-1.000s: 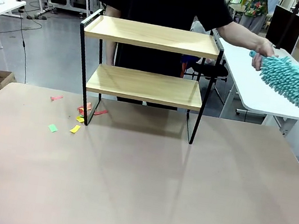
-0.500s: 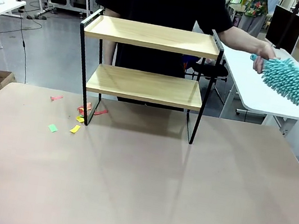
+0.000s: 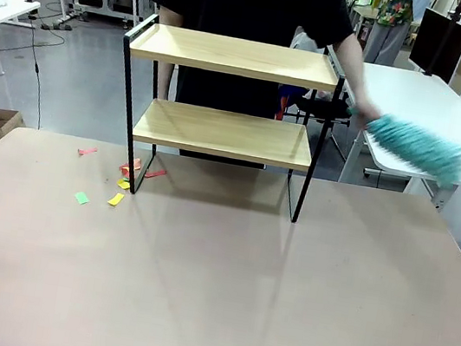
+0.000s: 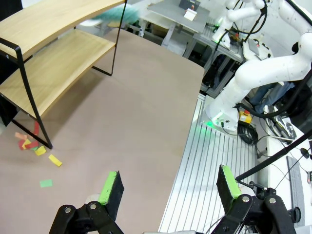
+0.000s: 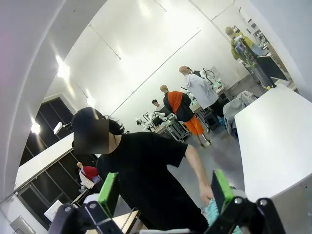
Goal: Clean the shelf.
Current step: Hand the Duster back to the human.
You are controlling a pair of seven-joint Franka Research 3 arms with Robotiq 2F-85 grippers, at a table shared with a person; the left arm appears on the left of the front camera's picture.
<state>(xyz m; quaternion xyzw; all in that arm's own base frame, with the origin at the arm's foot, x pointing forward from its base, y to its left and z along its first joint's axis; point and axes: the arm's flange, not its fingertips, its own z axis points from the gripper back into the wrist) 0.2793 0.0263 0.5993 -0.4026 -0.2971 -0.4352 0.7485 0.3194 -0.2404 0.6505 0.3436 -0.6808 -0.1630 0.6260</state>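
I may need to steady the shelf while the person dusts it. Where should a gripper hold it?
Probably the shelf's near left black post, approached from the robot's side: it stands upright, thin and exposed, away from the duster coming in on the right.

Front cam: we face the shelf (image 3: 230,94) head-on, mid-range. Left wrist cam looks down on it obliquely, from one end. Right wrist cam tilts up past it; the wood at bottom is probably its corner.
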